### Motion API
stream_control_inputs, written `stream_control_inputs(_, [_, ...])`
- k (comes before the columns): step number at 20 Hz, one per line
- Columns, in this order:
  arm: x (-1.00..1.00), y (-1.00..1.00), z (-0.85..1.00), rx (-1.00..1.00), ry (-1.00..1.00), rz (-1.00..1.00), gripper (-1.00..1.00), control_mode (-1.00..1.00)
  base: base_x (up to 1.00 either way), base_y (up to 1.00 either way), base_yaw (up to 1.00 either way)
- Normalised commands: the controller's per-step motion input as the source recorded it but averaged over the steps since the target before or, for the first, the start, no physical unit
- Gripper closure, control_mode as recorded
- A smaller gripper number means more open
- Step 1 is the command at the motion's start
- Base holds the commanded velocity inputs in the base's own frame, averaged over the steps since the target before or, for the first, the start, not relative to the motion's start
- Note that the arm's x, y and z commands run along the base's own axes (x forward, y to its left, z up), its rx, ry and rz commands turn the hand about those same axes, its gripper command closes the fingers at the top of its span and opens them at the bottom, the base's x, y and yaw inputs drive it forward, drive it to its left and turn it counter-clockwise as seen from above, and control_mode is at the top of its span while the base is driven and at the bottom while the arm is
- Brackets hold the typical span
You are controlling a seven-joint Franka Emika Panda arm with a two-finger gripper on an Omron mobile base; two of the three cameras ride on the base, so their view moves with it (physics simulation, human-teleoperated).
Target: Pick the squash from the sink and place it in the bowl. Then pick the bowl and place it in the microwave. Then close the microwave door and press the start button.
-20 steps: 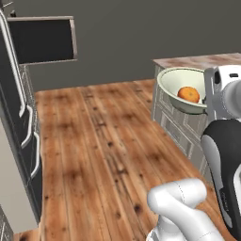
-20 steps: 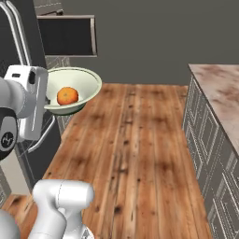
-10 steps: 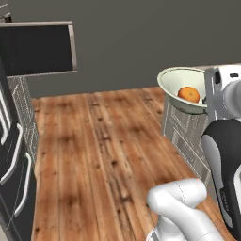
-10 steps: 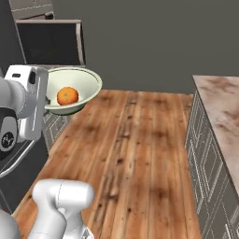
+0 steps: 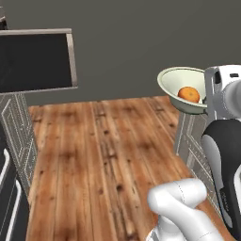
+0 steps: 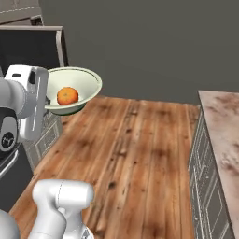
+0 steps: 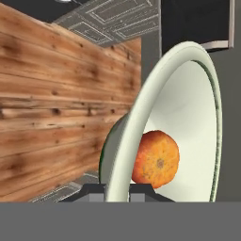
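Observation:
My gripper point(image 7: 117, 190) is shut on the near rim of the pale greenish-white bowl point(image 7: 188, 108), which I carry in the air, tilted a little. The small orange squash point(image 7: 156, 160) rests inside it near the gripped rim. From the left base view the bowl point(image 5: 176, 82) with the squash point(image 5: 189, 94) hangs at the right, in front of my hand. From the right base view the bowl point(image 6: 86, 84) and squash point(image 6: 67, 95) sit at the left. The microwave door point(image 5: 35, 61), dark glass in a beige frame, stands swung open at the upper left, and the same door point(image 6: 28, 46) shows behind the bowl.
A wooden floor point(image 5: 108, 155) spreads ahead to a dark grey wall. Grey panelled cabinets point(image 5: 14, 136) stand at the left under the door. A marble-topped counter point(image 6: 219, 126) with grey cabinet fronts runs along the right.
The whole picture has shifted, so the base has moved: the open door now looms larger and closer. The bowl with the squash stays in my grip, unchanged.

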Motion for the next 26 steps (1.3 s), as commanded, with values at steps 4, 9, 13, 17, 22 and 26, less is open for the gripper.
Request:
stream_control_inputs(4, [0.0, 0.0, 0.0, 0.0, 0.0, 0.0, 1.0, 1.0, 1.0, -0.37, 0.15])
stream_control_inputs(9, [0.0, 0.0, 0.0, 0.0, 0.0, 0.0, 1.0, 1.0, 1.0, -0.37, 0.16])
stream_control_inputs(13, [0.0, 0.0, 0.0, 0.0, 0.0, 0.0, 1.0, 1.0, 1.0, -0.41, 0.22])
stream_control_inputs(17, [0.0, 0.0, 0.0, 0.0, 0.0, 0.0, 1.0, 1.0, 1.0, -0.37, 0.32])
stream_control_inputs(22, [0.0, 0.0, 0.0, 0.0, 0.0, 0.0, 1.0, 1.0, 0.77, -0.3, 0.47])
stream_control_inputs(26, [0.0, 0.0, 0.0, 0.0, 0.0, 0.0, 1.0, 1.0, 0.54, -0.32, 0.57])
